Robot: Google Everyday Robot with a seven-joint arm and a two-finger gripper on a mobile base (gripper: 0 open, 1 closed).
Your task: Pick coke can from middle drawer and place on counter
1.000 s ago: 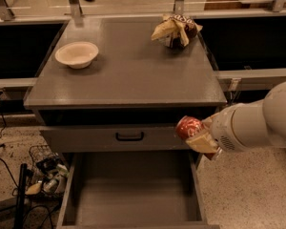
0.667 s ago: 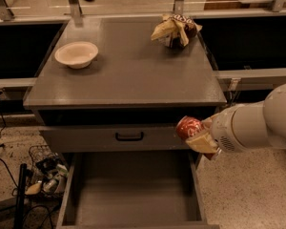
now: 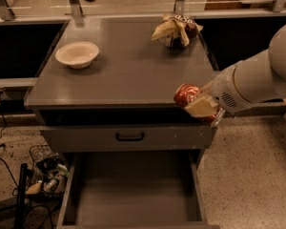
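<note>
My gripper (image 3: 196,104) is shut on the red coke can (image 3: 185,95) and holds it at the front right corner of the counter (image 3: 128,70), about level with its edge. The can is tilted, and a cream finger (image 3: 201,106) covers its lower side. The middle drawer (image 3: 131,190) is pulled out below, and its grey floor shows nothing on it. My white arm reaches in from the right.
A white bowl (image 3: 77,54) sits on the counter's left side. A tan and brown snack bag (image 3: 175,30) lies at the back right. A shut drawer front with a black handle (image 3: 129,137) is above the open drawer. Cables and clutter (image 3: 43,173) lie on the floor at the left.
My gripper has lifted the can up and slightly back, from beside the drawer front to the level of the counter's front edge.
</note>
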